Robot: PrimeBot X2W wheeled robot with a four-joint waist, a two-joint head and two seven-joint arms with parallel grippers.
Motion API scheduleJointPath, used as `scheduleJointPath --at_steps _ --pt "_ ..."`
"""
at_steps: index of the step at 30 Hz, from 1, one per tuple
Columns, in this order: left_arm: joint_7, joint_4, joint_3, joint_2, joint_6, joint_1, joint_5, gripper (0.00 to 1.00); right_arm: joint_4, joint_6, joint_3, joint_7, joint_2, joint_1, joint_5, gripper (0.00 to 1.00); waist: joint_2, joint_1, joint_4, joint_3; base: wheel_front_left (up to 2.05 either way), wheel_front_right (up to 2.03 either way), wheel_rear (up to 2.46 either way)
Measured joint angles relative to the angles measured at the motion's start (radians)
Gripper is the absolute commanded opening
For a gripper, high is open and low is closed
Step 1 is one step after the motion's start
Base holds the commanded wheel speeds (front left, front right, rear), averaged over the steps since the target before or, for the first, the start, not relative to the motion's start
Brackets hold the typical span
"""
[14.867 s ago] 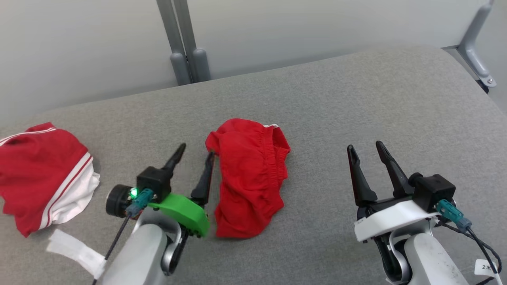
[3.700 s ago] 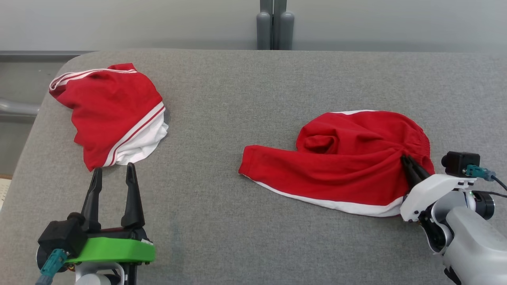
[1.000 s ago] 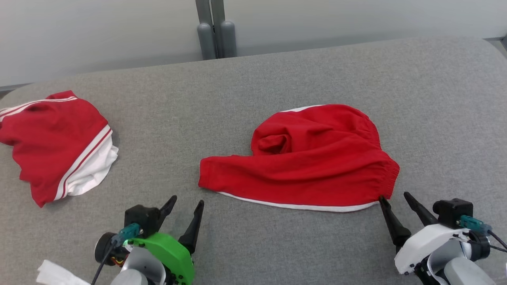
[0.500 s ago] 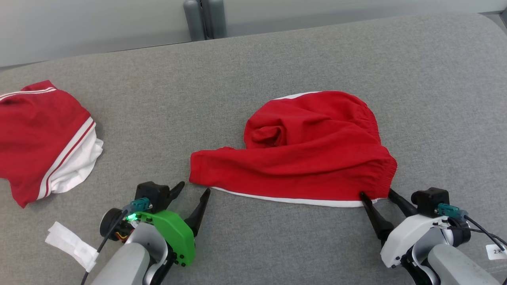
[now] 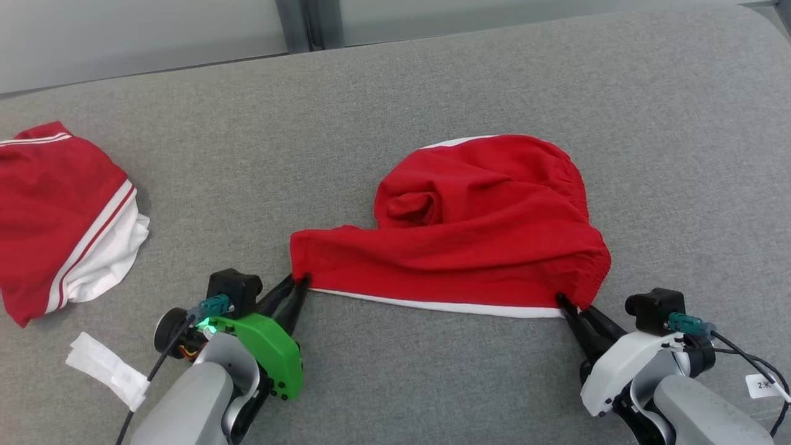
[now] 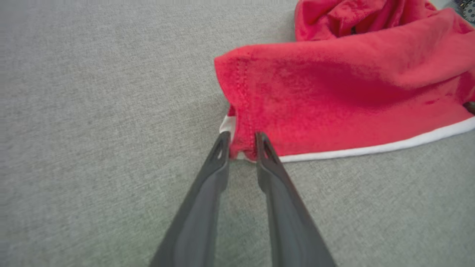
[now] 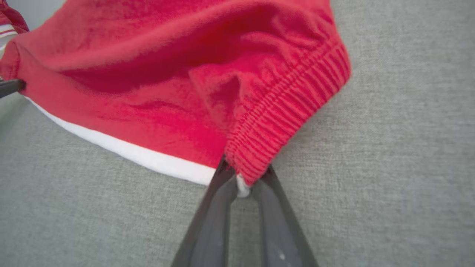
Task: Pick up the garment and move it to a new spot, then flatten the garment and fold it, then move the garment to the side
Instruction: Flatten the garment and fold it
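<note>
The garment is a pair of red shorts with a white side stripe. It lies crumpled on the grey padded surface, its near edge stretched from left to right. My left gripper is shut on the hem corner at the garment's near left; in the left wrist view red cloth sits pinched in the left gripper. My right gripper is shut on the ribbed waistband corner at the near right. In the right wrist view the waistband bunches into the right gripper.
A second red garment with white stripes lies at the far left. A white scrap of tape rests near my left forearm. A grey post stands behind the surface's far edge. Bare grey surface stretches to the right of the garment.
Both grippers have come down to the garment's near corners and shut on them; a second ago they stood open just above them. The camera has tilted down a little.
</note>
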Motion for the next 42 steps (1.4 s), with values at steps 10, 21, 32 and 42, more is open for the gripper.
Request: scheduleJointPath --at_steps 10,21,32,42 --pt "-0.076 0.012 -0.028 0.004 0.000 0.010 -0.050 0.00 -0.048 0.000 -0.040 -0.004 -0.019 0.021 -0.009 0.00 0.0000 0.0000 0.007 -0.055 0.00 0.00 0.00" --pt "-0.082 -0.117 0.006 0.069 0.014 -0.010 -0.058 0.00 -0.214 0.000 -0.097 0.022 -0.049 -0.016 0.003 0.00 0.0000 0.0000 0.017 -0.107 0.00 0.00 0.00" --pt "0.009 -0.151 0.025 0.114 0.004 -0.461 -0.050 0.00 -0.205 0.000 -0.074 0.171 -0.066 -0.479 0.161 0.00 0.0000 0.0000 0.019 0.053 0.00 0.00 0.00" --pt "0.010 0.024 -0.041 0.099 0.000 -1.008 -0.132 0.00 -0.084 0.000 -0.006 0.186 -0.047 -1.020 0.258 0.00 0.0000 0.0002 0.043 0.271 0.00 0.00 0.00"
